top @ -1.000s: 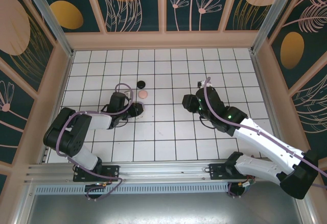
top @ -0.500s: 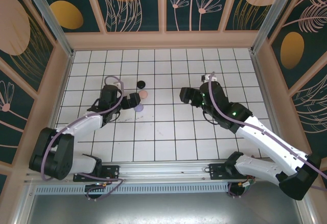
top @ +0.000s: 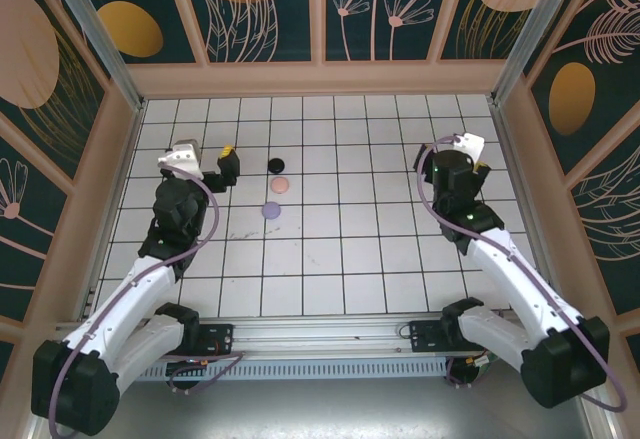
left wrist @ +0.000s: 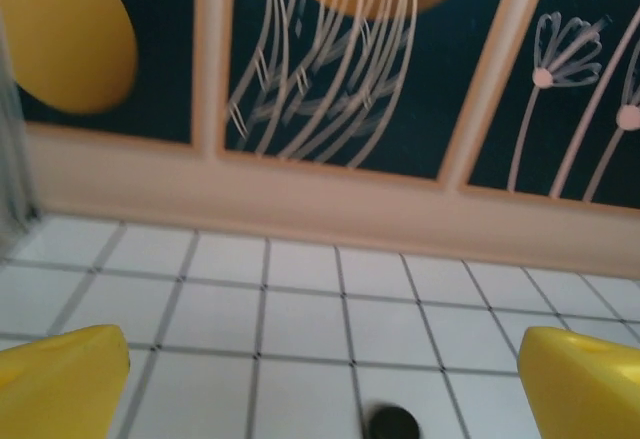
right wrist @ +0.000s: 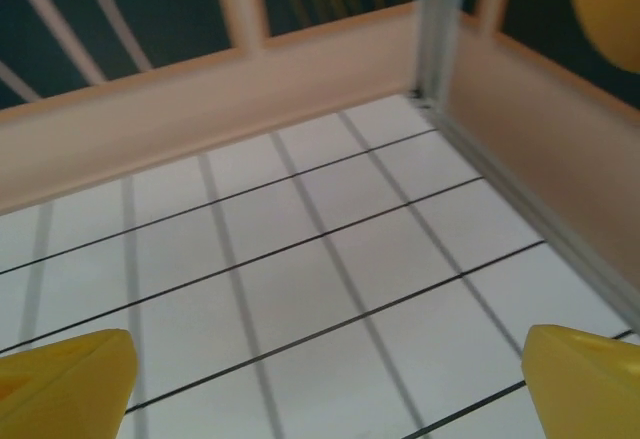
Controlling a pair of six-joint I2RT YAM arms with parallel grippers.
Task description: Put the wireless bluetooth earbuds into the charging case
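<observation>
Found black earbuds (top: 275, 165) left of centre on the desk (top: 350, 259), pink earbuds (top: 279, 186) just below, lavender earbuds (top: 270, 210) lowest. Found left jaws released, empty, to their left; right jaws released, empty, far right.

This looks like a lab robot cell: a white gridded surface (top: 340, 259) boxed in by teal floral wall panels (top: 265, 9) from 9 to 3 o'clock, aluminium corner posts (top: 90, 29), and two arms (top: 140, 294) bolted to a rail (top: 320, 331) at 6 o'clock.
</observation>
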